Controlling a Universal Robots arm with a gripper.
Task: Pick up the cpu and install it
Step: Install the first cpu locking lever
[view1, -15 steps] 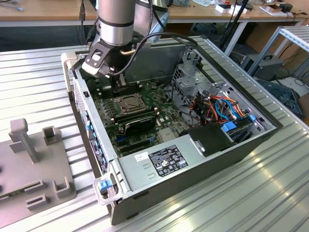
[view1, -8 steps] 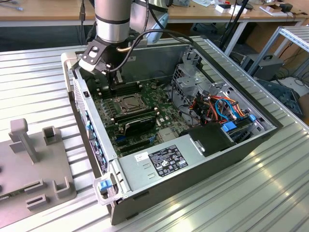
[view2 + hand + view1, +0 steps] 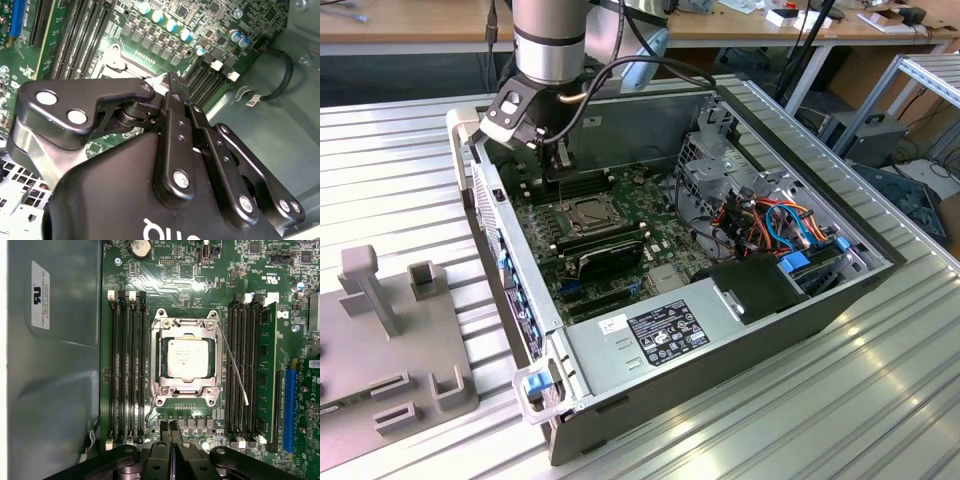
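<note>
One arm reaches down into an open computer case [image 3: 770, 330] that lies on its side on the ribbed metal worktop [image 3: 400, 180]. The pincer [image 3: 560, 168] hangs low over the green motherboard [image 3: 660, 215], just beside the socket [image 3: 590, 212] and towards the case's far wall in the exterior view. In both wrist views the pincer [image 3: 169, 426] [image 3: 172, 79] has its two black fingers pressed together at the tips, with nothing between them; it holds nothing. The cpu [image 3: 187, 357], a flat square with a dull silver-grey top, lies seated inside the socket's metal frame [image 3: 186, 325], flat and square to it, and the pincer's tips are near the frame's edge but apart from the chip. A thin wire lever [image 3: 234, 367] slants out from one corner of the frame across the neighbouring memory slots [image 3: 242, 370]. Banks of black memory slots [image 3: 125, 365] flank the socket on both sides, and a green memory module [image 3: 267, 375] stands in one outer slot. In the exterior view a black oblong card [image 3: 610, 258] sits just beyond the socket on the near side, a grey power supply [image 3: 650, 335] fills the near corner, and a grey fixture [image 3: 380, 330] rests on the worktop at the exterior view's left.
</note>
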